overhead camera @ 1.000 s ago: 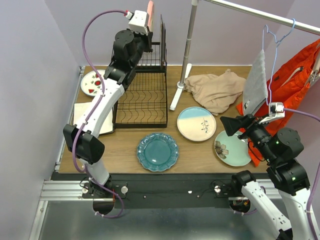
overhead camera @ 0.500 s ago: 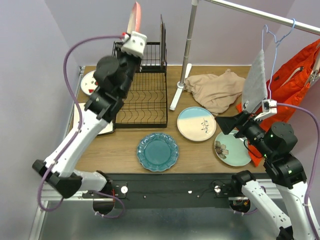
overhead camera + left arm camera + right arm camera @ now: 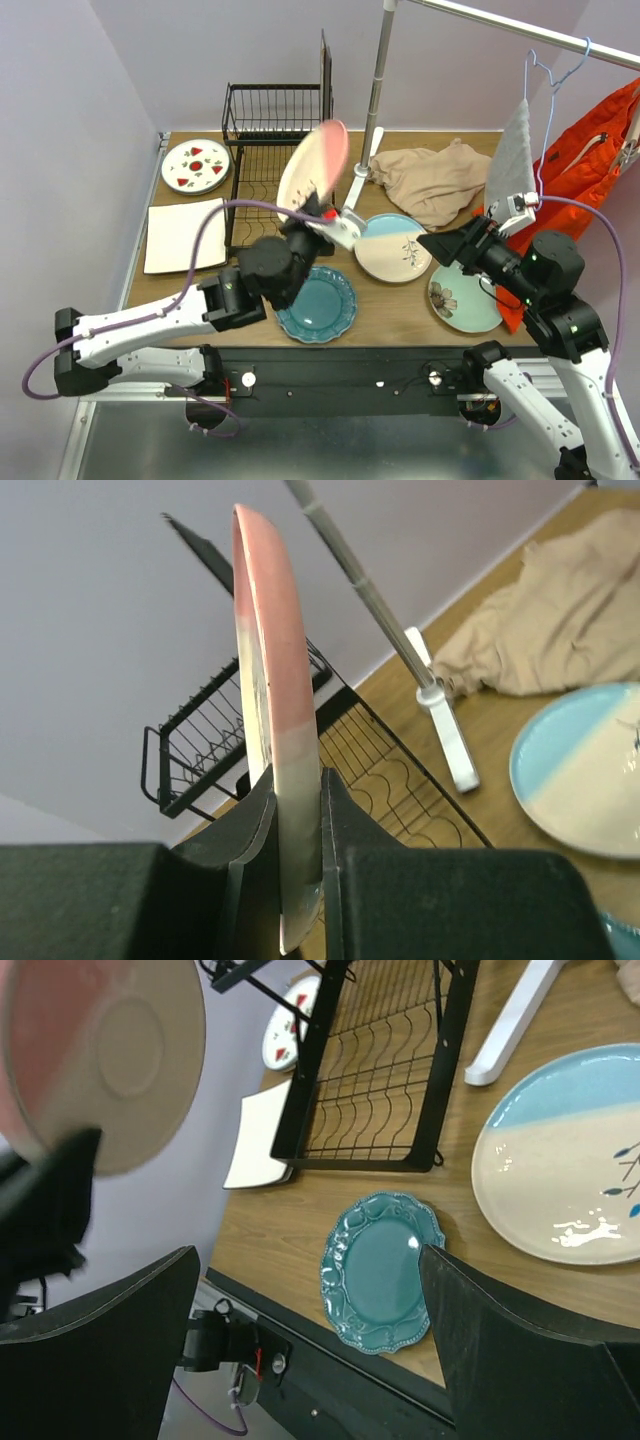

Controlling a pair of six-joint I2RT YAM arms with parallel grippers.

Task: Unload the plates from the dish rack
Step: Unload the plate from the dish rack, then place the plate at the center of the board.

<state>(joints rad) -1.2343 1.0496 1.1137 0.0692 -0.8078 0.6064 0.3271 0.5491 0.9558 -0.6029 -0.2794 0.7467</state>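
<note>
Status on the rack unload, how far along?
Done: five on the wooden table: red-fruit white plate, square white plate, scalloped teal plate, cream-and-blue plate, pale green floral plate. In hand: left pincer grips the cream-and-pink plate. Left: what looks like one dark plate, edge-on, upright in the black wire dish rack.

Square plate (image 3: 183, 235) left of dish rack (image 3: 272, 118)
</note>
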